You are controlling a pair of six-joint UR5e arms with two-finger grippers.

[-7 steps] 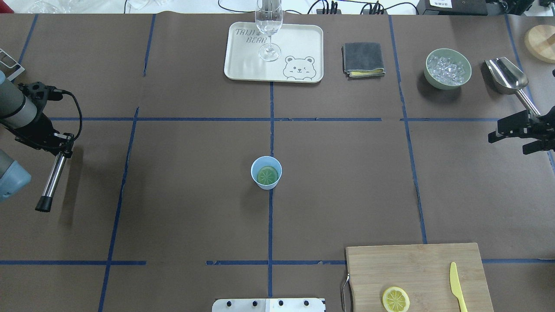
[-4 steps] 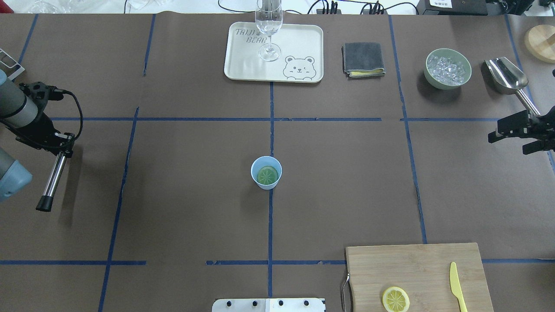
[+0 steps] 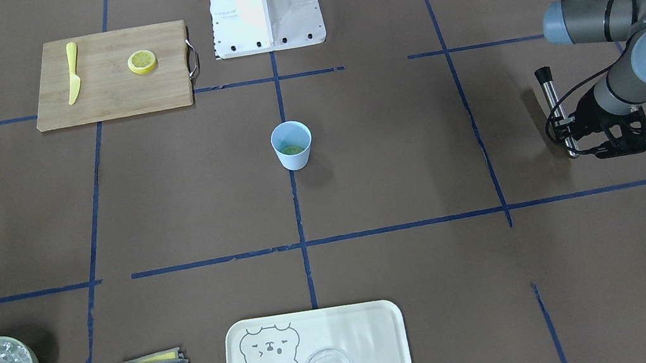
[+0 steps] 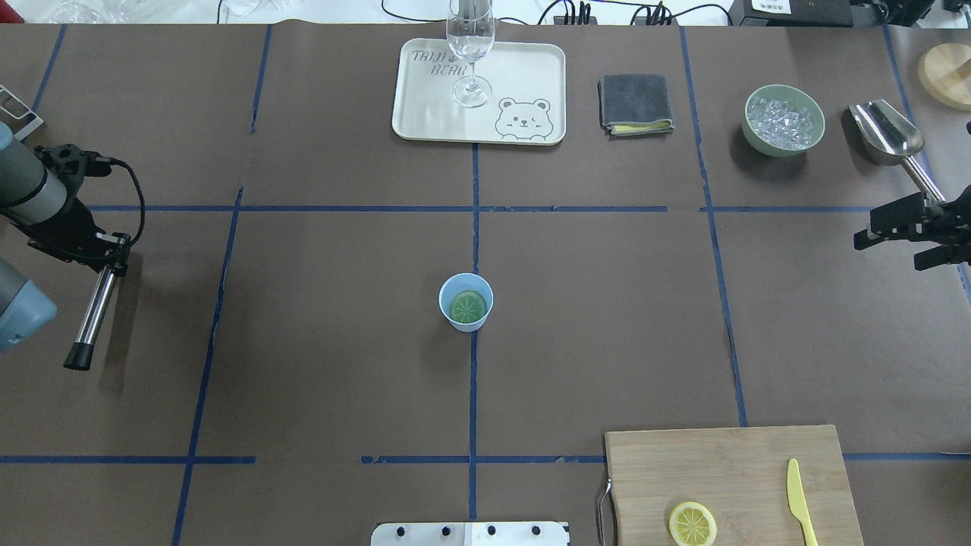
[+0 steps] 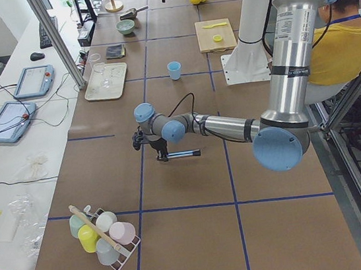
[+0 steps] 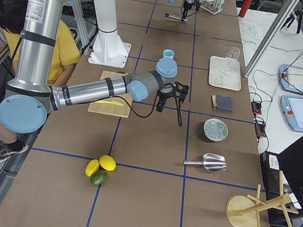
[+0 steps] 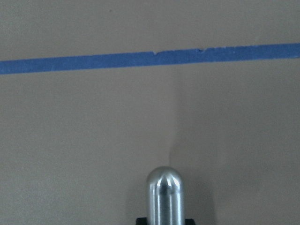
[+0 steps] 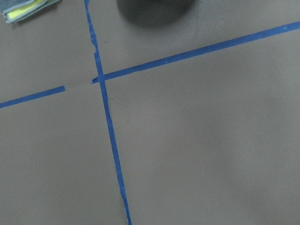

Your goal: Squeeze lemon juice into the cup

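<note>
From my remote station: on the table (image 4: 607, 318), at the near edge right of the robot's base, a wooden cutting board (image 4: 721, 470) carries a second slice (image 4: 692, 524) and a yellow knife (image 4: 795, 497), the two apart.

At the middle of the table the cup (image 3: 293, 155) stands upright on the blue centre tape line. The lemon (image 4: 468, 306) lies flat on its bottom, face up, and looks greenish against the blue plastic.

Both arms are well apart from the cup. By the table's left edge, the left gripper (image 4: 114, 259) has its fingers pinched on a metal rod (image 4: 92, 318), whose black-capped end points towards the near edge. By the right edge, the right gripper (image 4: 887, 254) has its fingers spread, with nothing between them.

Along the far edge, from the centre rightwards, come a cream tray (image 4: 425, 114) with a bear drawing, a stemmed glass (image 4: 470, 45) upright on it, a folded grey cloth (image 4: 636, 104), a green bowl (image 4: 758, 144) of ice and a metal scoop (image 4: 886, 133).
</note>
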